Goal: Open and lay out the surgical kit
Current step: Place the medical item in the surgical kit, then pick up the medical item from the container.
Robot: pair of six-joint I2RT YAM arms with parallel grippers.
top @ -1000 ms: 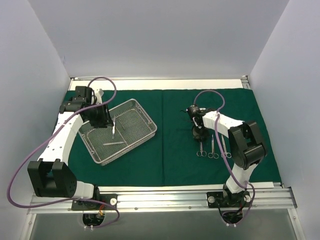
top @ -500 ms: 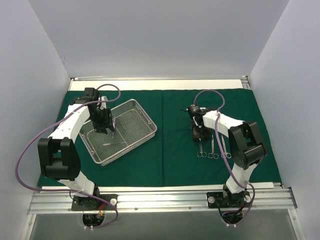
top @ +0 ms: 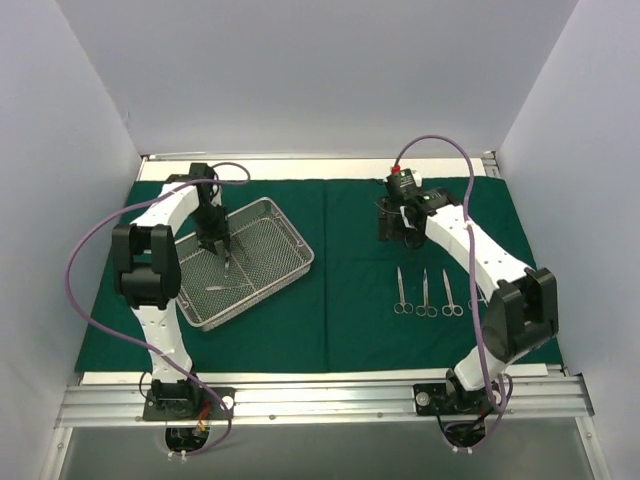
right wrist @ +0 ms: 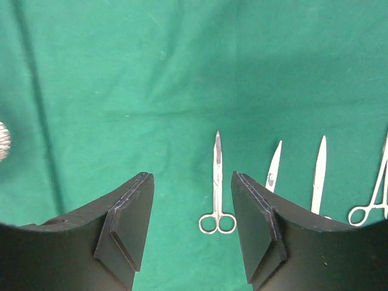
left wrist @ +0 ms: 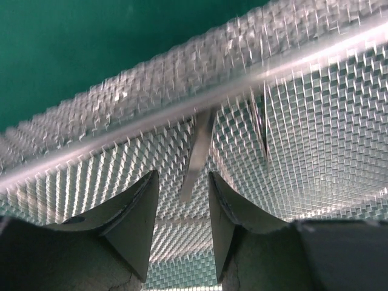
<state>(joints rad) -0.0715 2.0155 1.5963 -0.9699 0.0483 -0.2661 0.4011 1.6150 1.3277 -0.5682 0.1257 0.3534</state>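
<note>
Green cloth (top: 350,300) covers the surface. The wire tray (top: 292,229) sits toward its left edge. Inside it, the left end effector (left wrist: 183,176) is spread either side of a flat steel tool (left wrist: 197,151) without pinching it. The right end effector (right wrist: 191,176) hangs spread above the cloth, with scissors (right wrist: 217,188) on the right half.

The mesh tray (top: 258,295) has its wall close ahead of the left gripper (left wrist: 183,209), and a slim instrument (left wrist: 197,151) lies at its gap, perhaps untouched. Wide bare green cloth (top: 350,290) separates the tray from the scissors row (top: 426,293).
</note>
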